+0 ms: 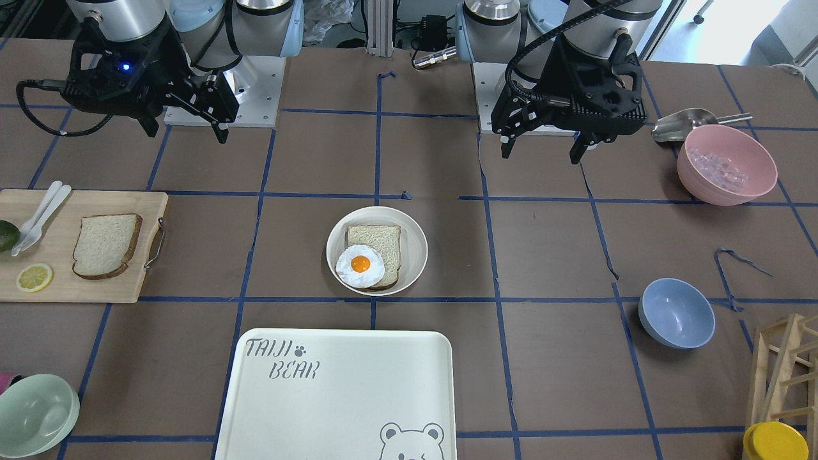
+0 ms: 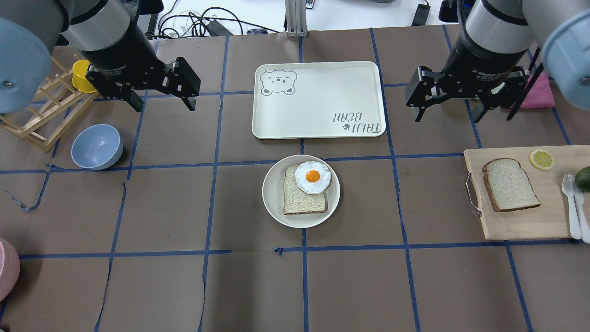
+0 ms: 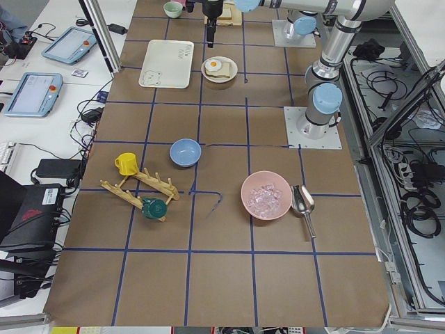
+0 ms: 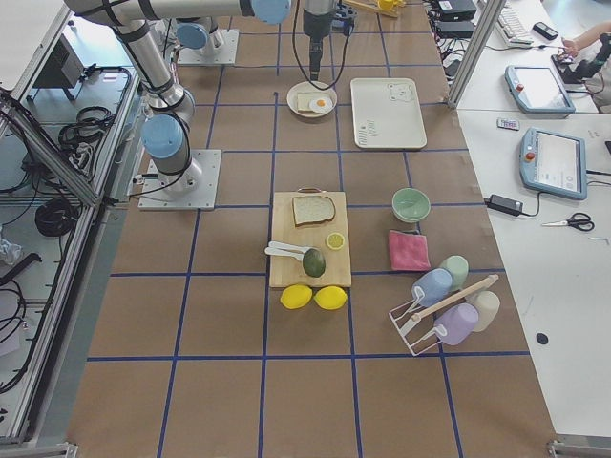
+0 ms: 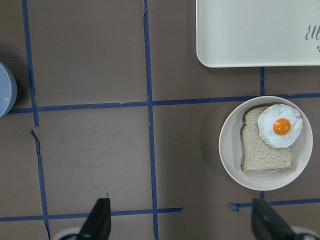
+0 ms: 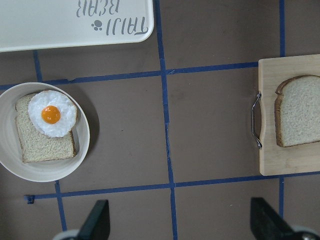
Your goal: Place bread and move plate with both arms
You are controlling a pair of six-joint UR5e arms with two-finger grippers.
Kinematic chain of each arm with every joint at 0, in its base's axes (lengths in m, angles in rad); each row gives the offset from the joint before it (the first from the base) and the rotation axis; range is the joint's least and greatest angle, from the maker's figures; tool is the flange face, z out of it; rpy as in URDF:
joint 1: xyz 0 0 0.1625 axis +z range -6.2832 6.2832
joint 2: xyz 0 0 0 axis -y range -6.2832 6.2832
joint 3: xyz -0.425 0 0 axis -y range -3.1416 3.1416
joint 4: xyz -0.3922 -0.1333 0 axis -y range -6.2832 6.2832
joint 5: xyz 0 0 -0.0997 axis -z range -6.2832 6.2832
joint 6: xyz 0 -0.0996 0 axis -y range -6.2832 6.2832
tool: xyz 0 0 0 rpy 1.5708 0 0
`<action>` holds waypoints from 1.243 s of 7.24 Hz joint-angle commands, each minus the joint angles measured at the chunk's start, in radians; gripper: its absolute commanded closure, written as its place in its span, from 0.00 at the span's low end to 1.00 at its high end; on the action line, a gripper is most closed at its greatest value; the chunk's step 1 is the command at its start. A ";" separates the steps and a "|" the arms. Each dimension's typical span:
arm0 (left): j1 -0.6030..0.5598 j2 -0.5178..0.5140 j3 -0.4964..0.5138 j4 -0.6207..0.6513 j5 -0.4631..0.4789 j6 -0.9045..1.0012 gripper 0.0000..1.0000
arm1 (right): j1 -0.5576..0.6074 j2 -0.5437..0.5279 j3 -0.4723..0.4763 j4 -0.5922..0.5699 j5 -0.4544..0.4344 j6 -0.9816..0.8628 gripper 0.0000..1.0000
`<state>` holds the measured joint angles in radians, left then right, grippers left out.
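1. The bread [image 2: 509, 184] lies flat on the wooden cutting board [image 2: 516, 226], below the right gripper [image 2: 447, 117] and off to its outer side. A slice this thin gives the fingers little to catch. If they come down too far they would likely hit the board, and a hard pinch could dent or tear the crumb.
2. The board's metal handle [image 2: 471, 193] sits on the gripper's side of the slice, so a low sideways approach might snag it.
3. The plate [image 2: 272, 193] sits between the two grippers and below them, already carrying a tan slice [image 2: 302, 205] with a fried egg [image 2: 313, 176] hanging off one corner. Bread set on that uneven top would probably rest tilted or slide off.
4. Lifting the plate by its shallow rim with both arms calls for matched height and speed. Any mismatch would likely tip the stack or let the rim slip from a finger.
5. The bear-printed tray [image 2: 318, 92] lies just beyond the plate, and its raised edge could catch a plate carried too low.
6. The right arm hangs high over the table, its gripper pointing down, jaws spread wide, holding nothing.
7. The left gripper [image 2: 164, 107] mirrors this pose, also spread wide and holding nothing.
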<state>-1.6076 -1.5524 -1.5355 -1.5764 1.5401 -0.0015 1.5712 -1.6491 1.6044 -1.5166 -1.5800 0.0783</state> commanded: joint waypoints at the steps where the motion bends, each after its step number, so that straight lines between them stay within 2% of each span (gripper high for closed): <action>1: 0.000 0.000 0.000 -0.001 0.000 0.000 0.00 | 0.000 0.000 0.000 0.000 0.000 0.000 0.00; 9: 0.002 0.000 0.000 0.001 0.000 0.000 0.00 | 0.001 0.002 0.006 0.021 -0.002 -0.011 0.00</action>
<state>-1.6061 -1.5524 -1.5355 -1.5755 1.5388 -0.0015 1.5716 -1.6480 1.6102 -1.4964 -1.5815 0.0677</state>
